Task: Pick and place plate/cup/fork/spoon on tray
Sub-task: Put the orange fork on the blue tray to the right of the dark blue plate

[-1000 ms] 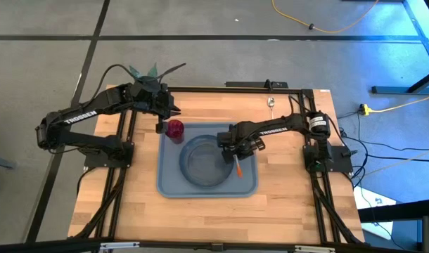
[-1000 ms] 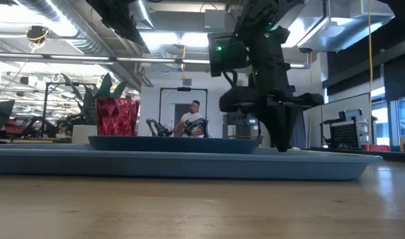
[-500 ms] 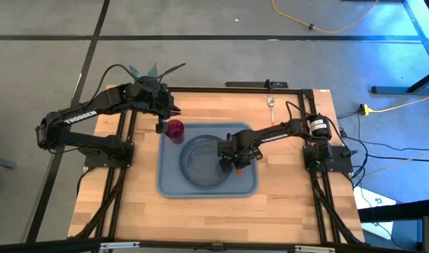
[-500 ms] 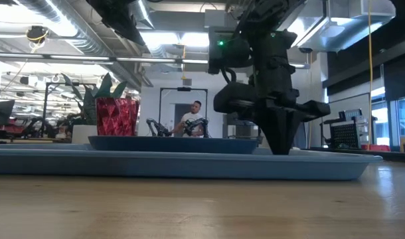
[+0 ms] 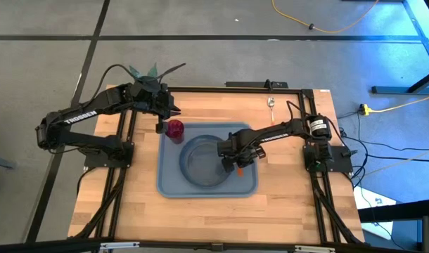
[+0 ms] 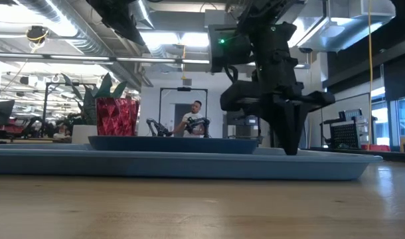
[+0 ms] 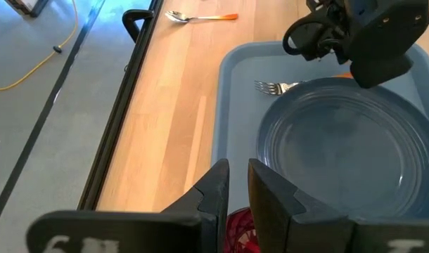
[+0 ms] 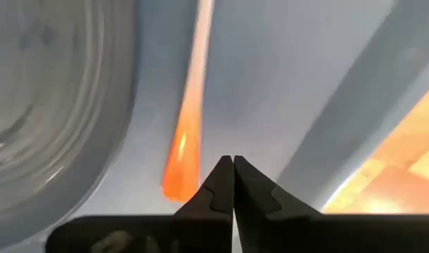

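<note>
The light blue-grey tray (image 5: 172, 184) lies in the middle of the table. On it rest the round plate (image 5: 200, 161), the dark red cup (image 5: 175, 129) upright at its far left corner, and the fork, with its orange handle (image 8: 190, 119) flat on the tray to the right of the plate and its tines (image 7: 274, 87) by the plate's rim. The spoon (image 5: 271, 102) lies on the wood at the far right. My right gripper (image 8: 233, 165) is shut, pointing down, just beside the handle's end. My left gripper (image 7: 238, 186) hangs above the cup with a narrow gap between its fingers.
A potted plant (image 5: 150, 70) stands beyond the table's far left corner. Bare wood lies on the near side of the tray and on both sides of it. In the low view a person (image 6: 192, 119) shows far off in the room.
My right gripper has moved a little toward the table's near edge over the tray, along the fork's handle to its end, staying shut. The fork, plate and cup lie where they were.
</note>
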